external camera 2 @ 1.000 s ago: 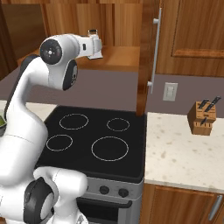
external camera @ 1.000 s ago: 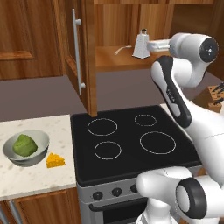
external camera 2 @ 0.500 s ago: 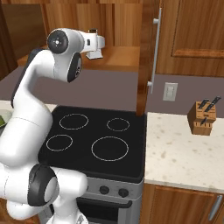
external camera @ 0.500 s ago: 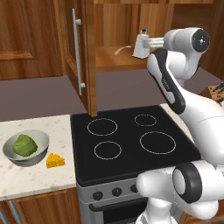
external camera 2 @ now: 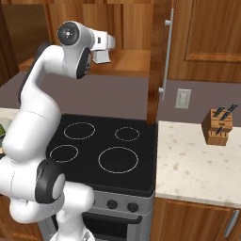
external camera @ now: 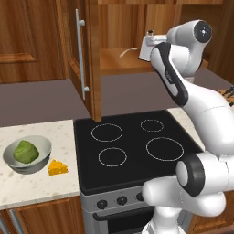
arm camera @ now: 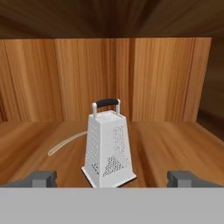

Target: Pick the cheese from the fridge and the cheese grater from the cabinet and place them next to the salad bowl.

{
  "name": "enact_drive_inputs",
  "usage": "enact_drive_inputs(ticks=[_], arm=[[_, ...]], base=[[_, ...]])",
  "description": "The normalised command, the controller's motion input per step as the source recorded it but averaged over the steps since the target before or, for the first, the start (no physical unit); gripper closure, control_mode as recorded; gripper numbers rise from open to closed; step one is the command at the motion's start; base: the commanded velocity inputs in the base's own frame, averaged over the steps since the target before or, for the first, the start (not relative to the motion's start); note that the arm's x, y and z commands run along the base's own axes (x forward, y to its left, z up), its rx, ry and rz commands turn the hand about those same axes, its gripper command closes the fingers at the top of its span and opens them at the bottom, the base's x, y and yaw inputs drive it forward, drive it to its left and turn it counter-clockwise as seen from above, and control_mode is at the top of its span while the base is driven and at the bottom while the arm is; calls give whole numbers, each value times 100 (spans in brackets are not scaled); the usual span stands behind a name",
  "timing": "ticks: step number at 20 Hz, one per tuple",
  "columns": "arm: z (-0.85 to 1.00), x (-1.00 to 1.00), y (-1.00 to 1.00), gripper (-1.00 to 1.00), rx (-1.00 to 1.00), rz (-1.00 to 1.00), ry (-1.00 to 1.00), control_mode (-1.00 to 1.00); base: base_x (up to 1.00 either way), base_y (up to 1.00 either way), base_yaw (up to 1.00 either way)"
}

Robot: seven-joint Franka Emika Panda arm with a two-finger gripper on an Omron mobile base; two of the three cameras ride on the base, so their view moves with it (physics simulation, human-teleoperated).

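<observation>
The cheese grater point(arm camera: 108, 146), a pale metal box with a dark handle, stands upright on the wooden shelf of the open cabinet point(external camera: 77, 55). My gripper point(arm camera: 113, 178) is open and level with the grater's upper part, one fingertip on either side and well apart from it. From the base views the hand point(external camera 2: 106, 42) reaches into the cabinet just in front of the grater point(external camera 2: 101, 57). The cheese point(external camera: 57, 167), an orange wedge, lies on the counter just right of the salad bowl point(external camera: 43, 145) with its lettuce. The fridge is out of view.
A thin curved white object point(arm camera: 65, 142) lies on the shelf left of the grater. The cabinet door point(external camera 2: 160, 56) hangs open above the black stove point(external camera: 137, 146). A knife block point(external camera 2: 219, 127) stands on the right counter.
The arm has lifted and pushed the hand further towards the cabinet shelf and the grater. The gripper has stayed open. Cheese and bowl have not moved.
</observation>
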Motion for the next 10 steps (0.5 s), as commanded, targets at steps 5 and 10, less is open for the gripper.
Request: enact_drive_inputs(ticks=[5, 10], arm=[[0, 32, 0, -100, 3, 0, 8, -100], [0, 8, 0, -100, 5, 0, 4, -100]], base=[[0, 0, 0], [0, 0, 0]])
